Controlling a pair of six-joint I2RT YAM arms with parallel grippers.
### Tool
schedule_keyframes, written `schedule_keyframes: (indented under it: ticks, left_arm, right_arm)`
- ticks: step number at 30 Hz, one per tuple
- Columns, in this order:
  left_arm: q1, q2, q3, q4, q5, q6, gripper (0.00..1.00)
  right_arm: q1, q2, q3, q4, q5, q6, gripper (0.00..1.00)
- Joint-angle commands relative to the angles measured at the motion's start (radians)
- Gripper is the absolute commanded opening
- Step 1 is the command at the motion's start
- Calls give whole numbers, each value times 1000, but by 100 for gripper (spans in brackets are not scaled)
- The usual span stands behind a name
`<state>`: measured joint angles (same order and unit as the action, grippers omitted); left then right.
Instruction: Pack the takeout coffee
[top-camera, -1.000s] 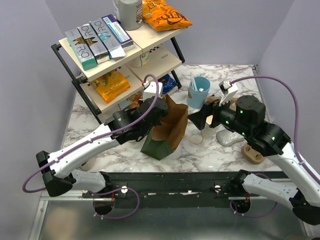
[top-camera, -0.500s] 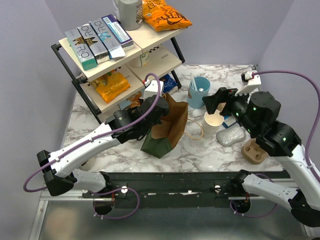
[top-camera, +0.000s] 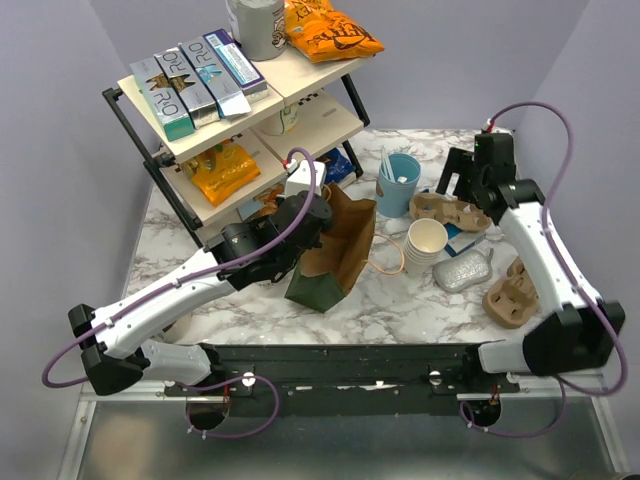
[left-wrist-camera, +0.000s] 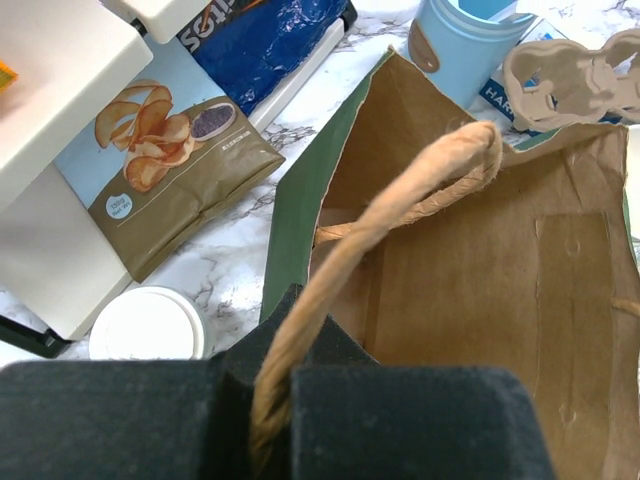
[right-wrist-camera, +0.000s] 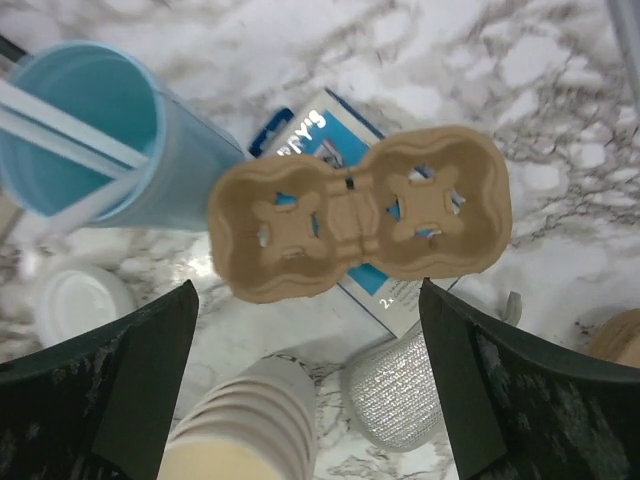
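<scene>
The takeout coffee (right-wrist-camera: 78, 300) shows only as a blurred round white lid in the right wrist view, left of the cup stack and below the light blue cup. My right gripper (right-wrist-camera: 307, 290) is open and holds nothing. It hovers over a brown pulp cup carrier (right-wrist-camera: 360, 215) at the table's far right (top-camera: 445, 210). My left gripper (left-wrist-camera: 290, 350) is shut on the twine handle (left-wrist-camera: 400, 200) of the green-and-brown paper bag (top-camera: 335, 255). The bag's mouth stands open, and I see nothing inside it.
A light blue cup with white sticks (top-camera: 398, 183), a stack of lidless cream cups (top-camera: 425, 243), a silver pouch (top-camera: 460, 272) and a second carrier (top-camera: 510, 295) crowd the right side. The snack shelf (top-camera: 230, 110) stands at left; another white lid (left-wrist-camera: 147, 322) sits by its foot.
My right arm swung away from the bag's mouth, back and to the right, and now hangs over the carrier, still open. The left arm kept its hold on the handle.
</scene>
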<state>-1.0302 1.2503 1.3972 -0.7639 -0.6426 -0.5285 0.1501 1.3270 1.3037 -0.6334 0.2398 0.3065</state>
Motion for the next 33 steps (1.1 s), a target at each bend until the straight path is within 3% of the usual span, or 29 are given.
schedule_keyframes:
  ticks: [1,7,12,28,33]
  left_arm:
    - [-8,-38,-15,29,27,18,0]
    - [-8,-107,-82,97,136,81,0]
    - [-8,-153,-102,104,166,85,0]
    - [-8,-184,-129,114,198,87,0]
    - [-8,-186,-122,109,202,76,0]
  right_arm:
    - [-86,153,52,-15,-91,-47,100]
    - [-104,331,78,69,-48,-147,99]
    - [-106,408,94,61,-122,-190,96]
    - [-124,529,92,63,-155,-191,61]
    - [-130,528,85,75,-146,-201,58]
